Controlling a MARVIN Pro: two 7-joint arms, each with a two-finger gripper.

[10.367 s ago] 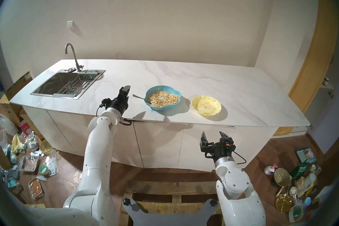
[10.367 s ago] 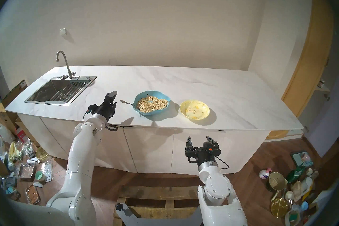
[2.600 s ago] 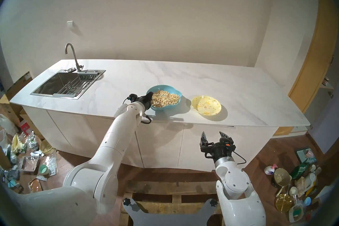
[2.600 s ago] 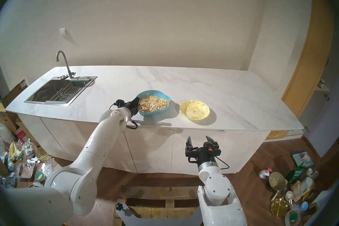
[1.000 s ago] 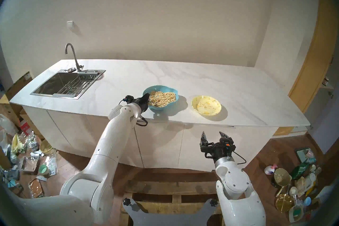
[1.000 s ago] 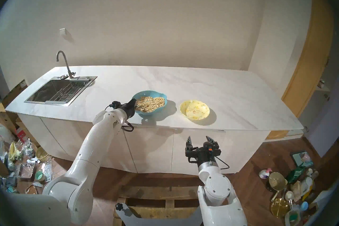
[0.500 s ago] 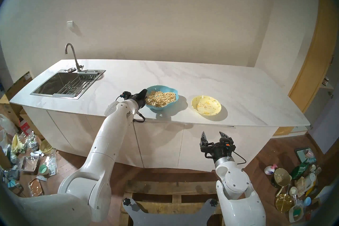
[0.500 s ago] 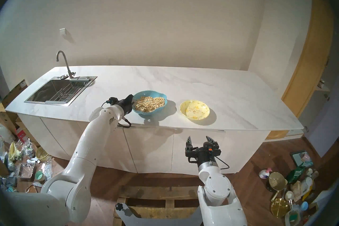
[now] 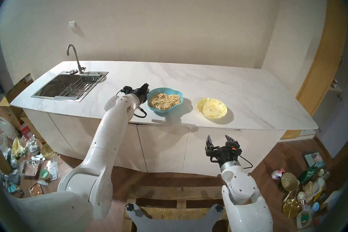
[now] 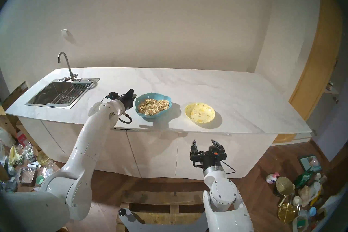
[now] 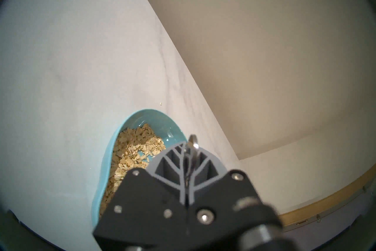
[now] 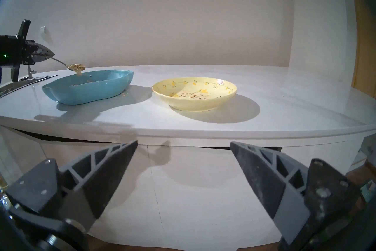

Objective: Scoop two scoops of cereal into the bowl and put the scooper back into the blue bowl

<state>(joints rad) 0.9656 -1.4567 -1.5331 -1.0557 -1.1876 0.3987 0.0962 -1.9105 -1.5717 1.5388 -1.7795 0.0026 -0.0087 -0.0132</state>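
Across the white tabletop (image 9: 207,82): sitting side by side, blue bowl (image 12: 61,92) left, pale-yellow bowl (image 12: 227,94) right, shortening the carry. Pinching the scooper (image 12: 61,62) in the left gripper (image 12: 47,55) fingers, holding cereal (image 12: 77,66) level over the blue bowl to catch falling flakes. Idling below the near edge, right gripper (image 9: 220,140) fingers spread, holding nothing.

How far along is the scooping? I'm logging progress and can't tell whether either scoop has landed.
Done: the left end effector is shut on the spoon, which carries a heap of cereal just above the blue bowl.
In hand: carrying that load to the yellow dish.
Left: the dish shows only scattered specks, no heap, so tipping it, any remaining scoop and returning the spoon. The right end effector is open, below the counter.
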